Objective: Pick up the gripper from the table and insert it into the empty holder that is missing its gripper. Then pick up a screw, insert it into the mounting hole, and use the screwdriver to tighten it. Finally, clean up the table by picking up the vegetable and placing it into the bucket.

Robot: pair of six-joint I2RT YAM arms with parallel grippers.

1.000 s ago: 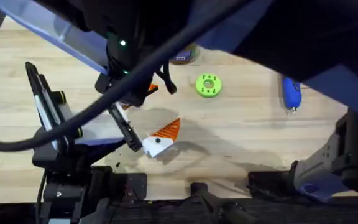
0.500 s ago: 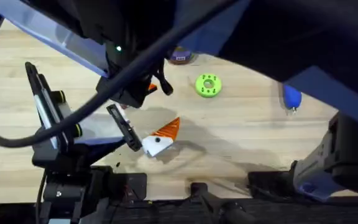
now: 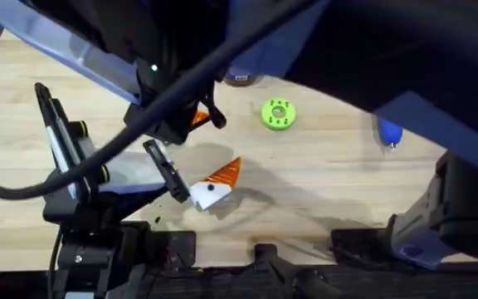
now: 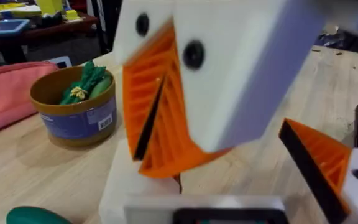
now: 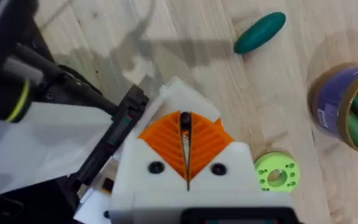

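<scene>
Since a second ago the dark arms have crept down the overhead view, covering more of the screwdriver. Right gripper has its orange pads pressed together, empty. Left gripper is wide open. At two o'clock the vegetable lies beside the bucket.

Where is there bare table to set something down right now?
Bare wood lies between the green disc and the screwdriver, and in front of both toward the arm bases. Crowded: around the white mount, and near the bucket.
</scene>
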